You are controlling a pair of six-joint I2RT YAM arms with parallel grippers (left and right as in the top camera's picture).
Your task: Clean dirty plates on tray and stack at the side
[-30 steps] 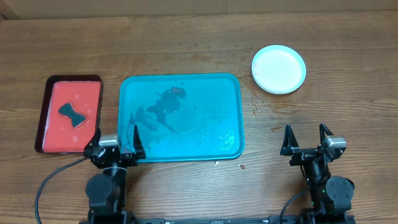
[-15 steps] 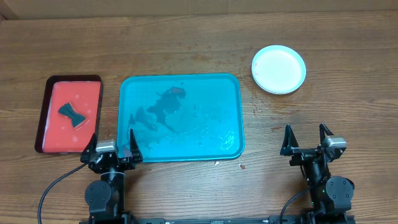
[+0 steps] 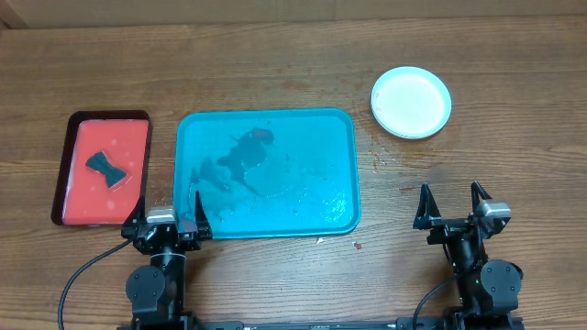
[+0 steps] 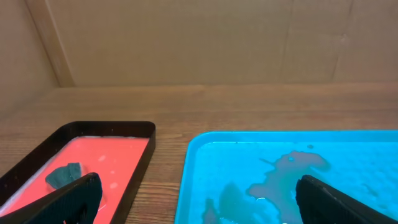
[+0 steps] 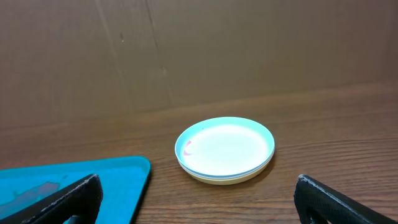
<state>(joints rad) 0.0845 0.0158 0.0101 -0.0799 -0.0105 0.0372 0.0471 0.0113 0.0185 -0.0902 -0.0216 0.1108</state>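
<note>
The plates (image 3: 411, 102) sit in one stack on the bare wooden table (image 3: 293, 55), beyond and to the right of the far right corner of the tray (image 3: 266, 172) and apart from it. From above only the top one shows, a light teal rim round a white centre. In the right wrist view the stack's edge shows the teal rim over a pale yellowish one, though how many plates lie in it I cannot tell, and a small red smear (image 5: 187, 148) marks the top plate's left inner edge. The tray, large, teal-blue and round-cornered, lies mid-table with its long sides running left to right. Its floor is wet, with a dark irregular puddle (image 3: 243, 156) left of centre, reddish at its far end, and scattered drops toward the near right corner. Just beside it on the left, with a strip of wood between, lies a smaller red tray (image 3: 101, 170) with a dark rim, and a dark bow-tie-shaped object (image 3: 108, 168) rests on its red floor. The left gripper (image 3: 168, 209) stands at the near edge of the table by the tray's near left corner, its jaws spread wide with nothing between them. The right gripper (image 3: 449, 197) stands at the near edge to the right of the tray, well apart from the plates beyond it, its jaws likewise wide apart and empty
</note>
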